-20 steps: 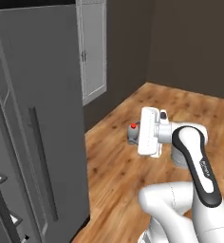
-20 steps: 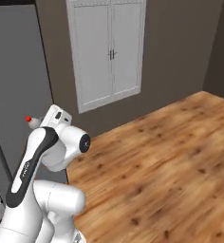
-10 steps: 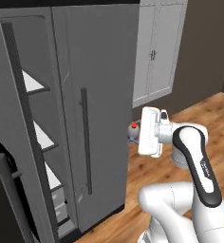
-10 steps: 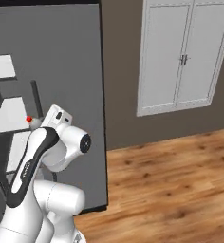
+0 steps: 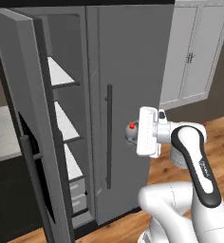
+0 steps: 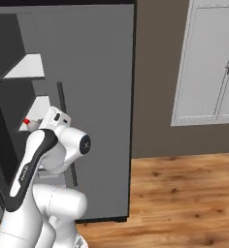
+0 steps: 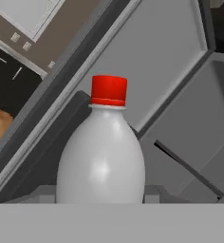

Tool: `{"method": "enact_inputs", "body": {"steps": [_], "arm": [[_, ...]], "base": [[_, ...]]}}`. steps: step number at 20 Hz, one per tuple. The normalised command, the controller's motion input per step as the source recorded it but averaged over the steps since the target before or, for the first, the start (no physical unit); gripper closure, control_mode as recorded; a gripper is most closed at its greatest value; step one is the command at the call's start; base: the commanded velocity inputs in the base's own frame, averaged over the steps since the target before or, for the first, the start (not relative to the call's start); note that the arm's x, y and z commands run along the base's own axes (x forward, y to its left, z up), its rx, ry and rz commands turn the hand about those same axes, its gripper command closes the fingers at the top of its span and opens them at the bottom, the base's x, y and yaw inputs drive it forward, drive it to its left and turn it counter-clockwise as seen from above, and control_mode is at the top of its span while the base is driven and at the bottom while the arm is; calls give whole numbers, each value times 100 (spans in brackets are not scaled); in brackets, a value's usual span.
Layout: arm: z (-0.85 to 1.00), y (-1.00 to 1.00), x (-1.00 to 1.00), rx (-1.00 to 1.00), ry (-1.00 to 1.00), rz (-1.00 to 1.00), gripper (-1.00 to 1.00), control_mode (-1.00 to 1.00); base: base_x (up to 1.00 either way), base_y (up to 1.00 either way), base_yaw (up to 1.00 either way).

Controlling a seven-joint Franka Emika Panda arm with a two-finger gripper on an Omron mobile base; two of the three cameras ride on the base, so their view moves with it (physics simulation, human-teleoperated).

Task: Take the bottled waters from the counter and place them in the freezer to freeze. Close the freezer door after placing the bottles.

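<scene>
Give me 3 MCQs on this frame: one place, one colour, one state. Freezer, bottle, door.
1. Where does the freezer door stand relative to the freezer in the left base view?
A. To its left
B. To its right
C. Above it

2. What colour is the cap of the bottled water?
A. Blue
B. Red
C. White

3. What state is the freezer door in?
A. Shut
B. Taken off
C. Swung open

Answers:
1. A, the door hangs at the left edge of the compartment.
2. B, the hand view shows a red cap on the bottle.
3. C, white shelves show inside.
</scene>
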Motion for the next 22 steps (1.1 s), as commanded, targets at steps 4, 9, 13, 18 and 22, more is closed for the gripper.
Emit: {"method": "enact_inputs", "body": {"steps": [4, 9, 13, 18, 22], "arm": [[0, 0, 0, 0, 0, 0, 100, 100], [0, 0, 0, 0, 0, 0, 100, 100], [0, 0, 0, 0, 0, 0, 100, 100], [0, 0, 0, 0, 0, 0, 100, 100], [0, 0, 0, 0, 0, 0, 100, 100]], "base": [[51, 16, 21], [38, 39, 17], [16, 13, 14], [10, 38, 10], [22, 40, 6]]}}
